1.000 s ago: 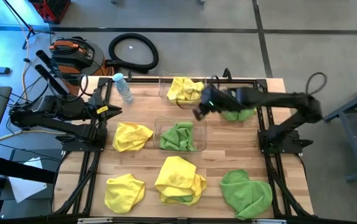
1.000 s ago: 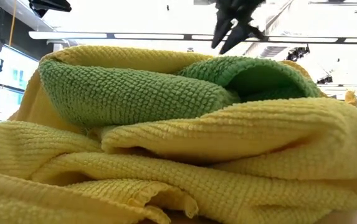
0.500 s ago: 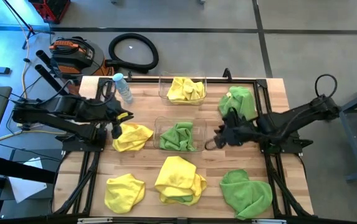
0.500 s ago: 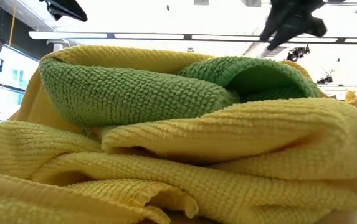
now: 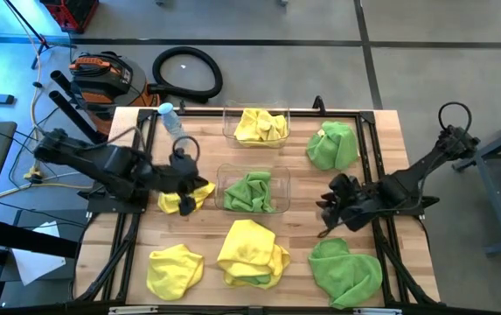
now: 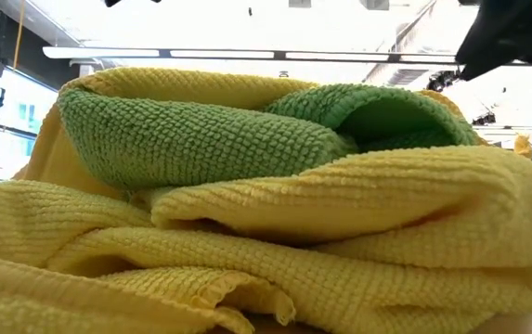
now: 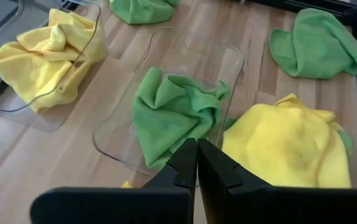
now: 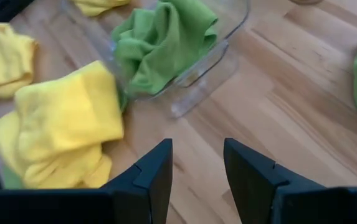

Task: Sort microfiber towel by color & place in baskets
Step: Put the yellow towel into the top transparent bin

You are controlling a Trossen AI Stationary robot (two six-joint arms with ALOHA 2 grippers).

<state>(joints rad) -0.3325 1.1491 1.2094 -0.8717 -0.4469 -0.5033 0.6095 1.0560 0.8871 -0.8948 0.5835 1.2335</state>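
The far basket (image 5: 256, 127) holds a yellow towel (image 7: 41, 56). The middle basket (image 5: 252, 191) holds a green towel (image 7: 172, 112). Loose on the table lie a yellow towel (image 5: 184, 194), another yellow one (image 5: 174, 269), a yellow‑over‑green pile (image 5: 252, 254), and green towels at near right (image 5: 346, 271) and far right (image 5: 333, 144). My left gripper (image 7: 197, 165) is shut, over the yellow towel left of the middle basket. My right gripper (image 8: 197, 165) is open over bare wood, between the middle basket and the near‑right green towel.
A small clear bottle with a blue cap (image 5: 173, 122) stands at the table's far left. A black hose ring (image 5: 187, 72) and an orange tool (image 5: 101, 72) lie on the floor beyond. The yellow‑over‑green pile (image 6: 266, 204) fills the low view.
My right gripper has swung from beside the far basket toward the table's near edge and right, ending well above bare wood. My left gripper has moved from the table's left edge toward the right, stopping over the yellow towel beside the middle basket. No towel has visibly moved.
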